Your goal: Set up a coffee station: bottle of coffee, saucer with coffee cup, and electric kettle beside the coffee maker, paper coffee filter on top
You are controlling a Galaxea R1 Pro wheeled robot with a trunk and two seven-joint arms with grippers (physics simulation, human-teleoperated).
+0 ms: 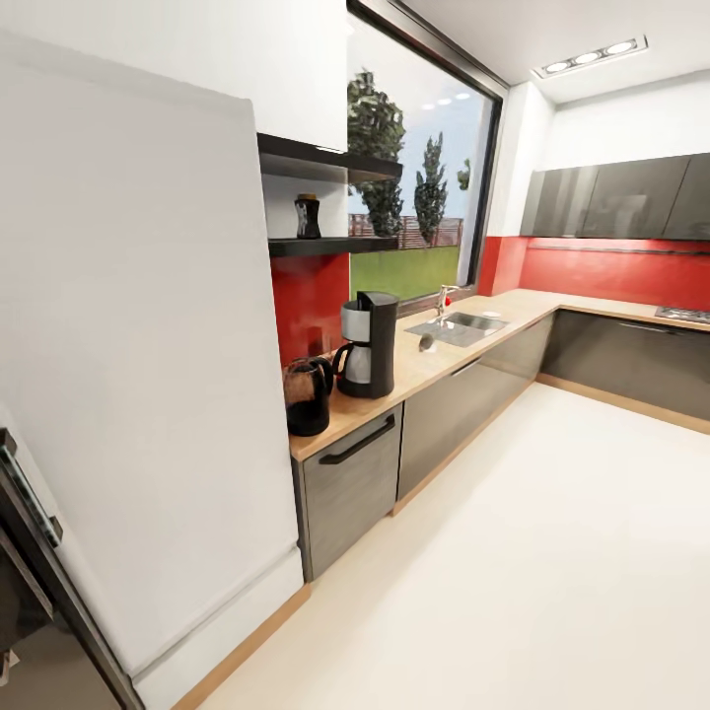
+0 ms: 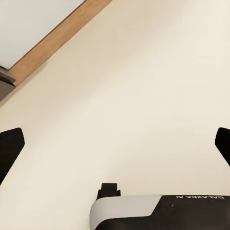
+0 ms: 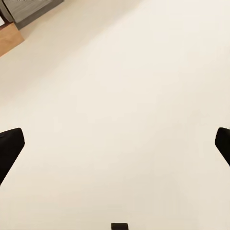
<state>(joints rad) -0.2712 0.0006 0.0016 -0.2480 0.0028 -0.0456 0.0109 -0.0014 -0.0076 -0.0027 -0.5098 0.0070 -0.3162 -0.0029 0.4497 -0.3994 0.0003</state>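
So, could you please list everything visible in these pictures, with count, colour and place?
coffee maker: 1, black and silver, on the countertop
kettle: 1, black, on the countertop beside the coffee maker
coffee bottle: 1, dark, on the black shelf
sink: 1, steel, set in the countertop below the window
cabinets: several, grey, under the countertop
floor: cream
left gripper: 1, black fingers, open above the floor
right gripper: 1, black fingers, open above the floor

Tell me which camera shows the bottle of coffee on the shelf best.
The head view. The bottle of coffee stands upright on the lower black shelf, above the coffee maker and kettle. Both wrist views look down at pale floor between open fingers.
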